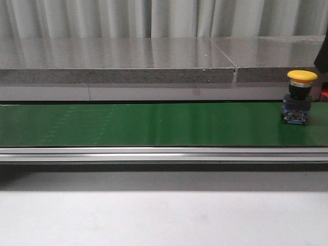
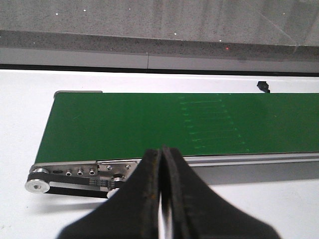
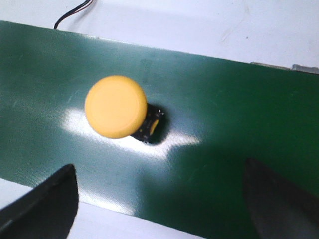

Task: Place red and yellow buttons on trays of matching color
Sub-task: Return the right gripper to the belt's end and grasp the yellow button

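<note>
A yellow mushroom-head button [image 1: 301, 77] on a black and blue base stands upright on the green conveyor belt [image 1: 154, 123] at the far right. In the right wrist view the yellow button [image 3: 115, 106] is seen from above, with my right gripper [image 3: 158, 199] open above the belt, its two fingers wide apart and the button just beyond them. My left gripper [image 2: 162, 159] is shut with nothing in it, hovering off the belt's near edge close to the roller end. Part of a red object shows at the far right edge, behind the yellow button.
The belt's aluminium side rail [image 1: 164, 154] runs along its near edge. A grey stone ledge [image 1: 118, 64] lies behind the belt. The roller and drive belt end [image 2: 40, 184] shows in the left wrist view. White table [image 1: 164, 215] lies in front.
</note>
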